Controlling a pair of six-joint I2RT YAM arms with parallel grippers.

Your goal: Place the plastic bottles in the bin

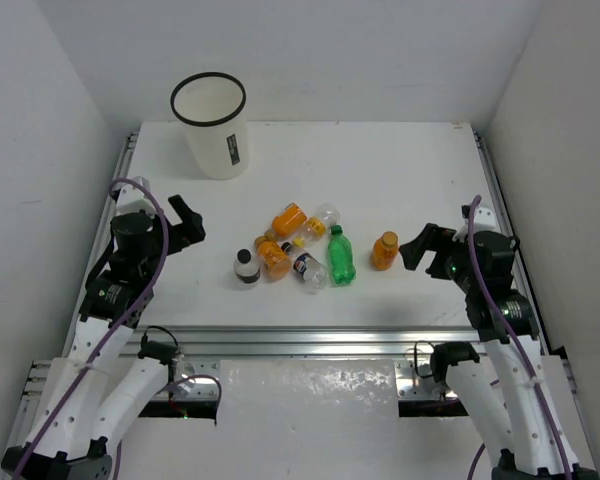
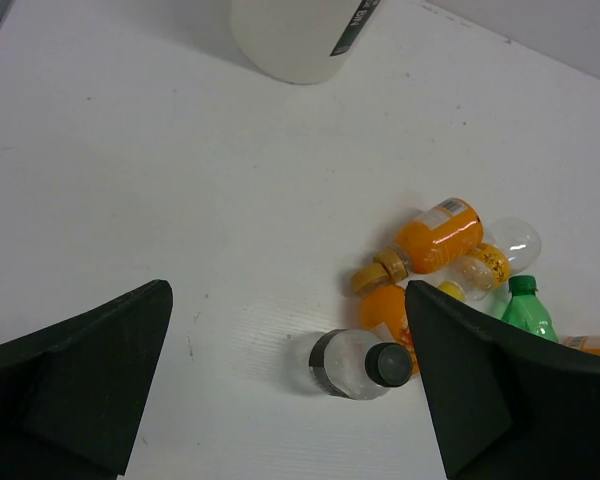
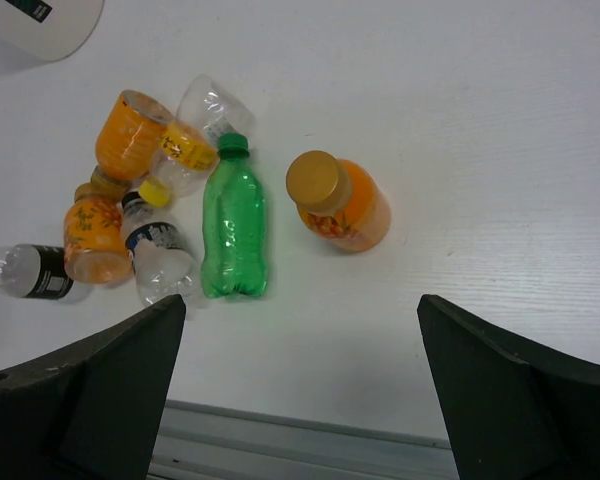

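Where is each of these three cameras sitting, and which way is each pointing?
Top external: fixed above and behind the arms, looking down at the table; both arms show, left claw and right claw.
Left wrist: rides the left arm, looking down past its open fingers towards the bin.
Right wrist: rides the right arm, looking down between its open fingers at the standing orange bottle.
Shared: all three see the green bottle.

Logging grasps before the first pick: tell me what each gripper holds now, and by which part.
Nothing is held. The left gripper and right gripper are both open and empty; the plastic bottles sit on the table.
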